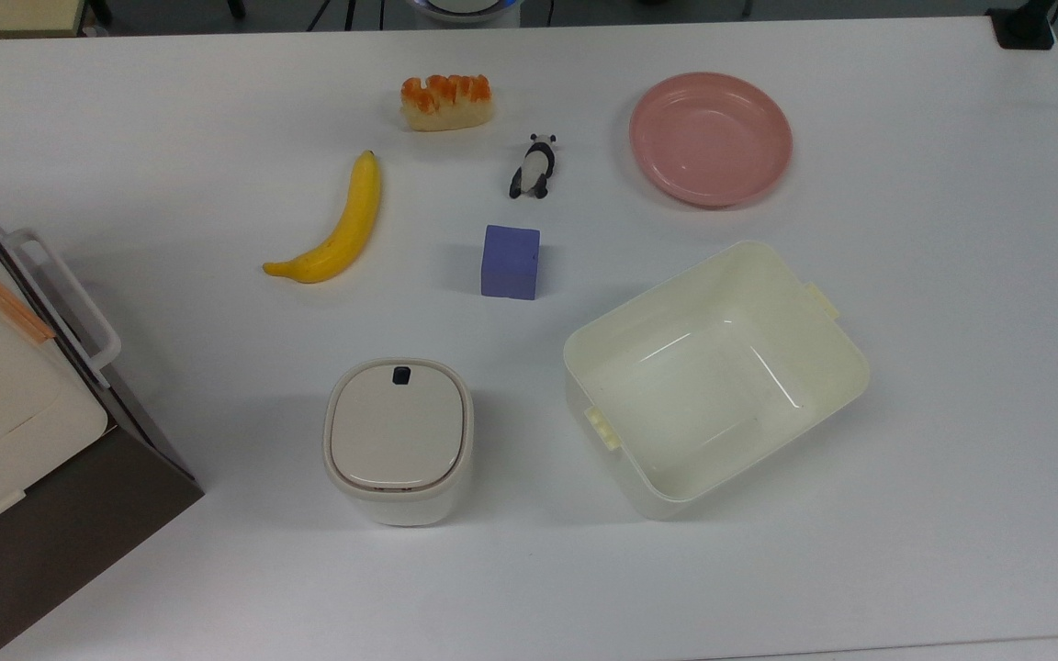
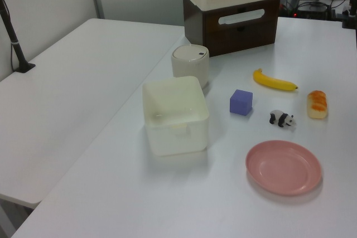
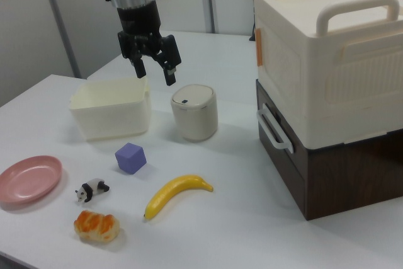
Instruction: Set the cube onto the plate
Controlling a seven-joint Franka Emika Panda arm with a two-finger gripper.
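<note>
- Top view: the cube (image 1: 511,262) sits alone on the white desk (image 1: 951,413), untouched. The plate (image 1: 711,139) lies bare, up and to the top view's right, with a toy panda (image 1: 535,166) between them. A cream tub (image 1: 714,378) stands to the top view's lower right of the cube, a banana (image 1: 332,226) to its left.
- Left view: the cube rests between the tub and the panda, and the plate lies nearer the camera, well apart from it. The carry looks best flown high enough to clear the panda.
- Right view: the tool (image 3: 153,66) hangs above the tub and a lidded bin (image 3: 194,112), fingers spread and grasping nothing. The cube lies below it, nearer the camera. A clean pickup likely means descending straight over the block, fingers squared to two flat faces.
</note>
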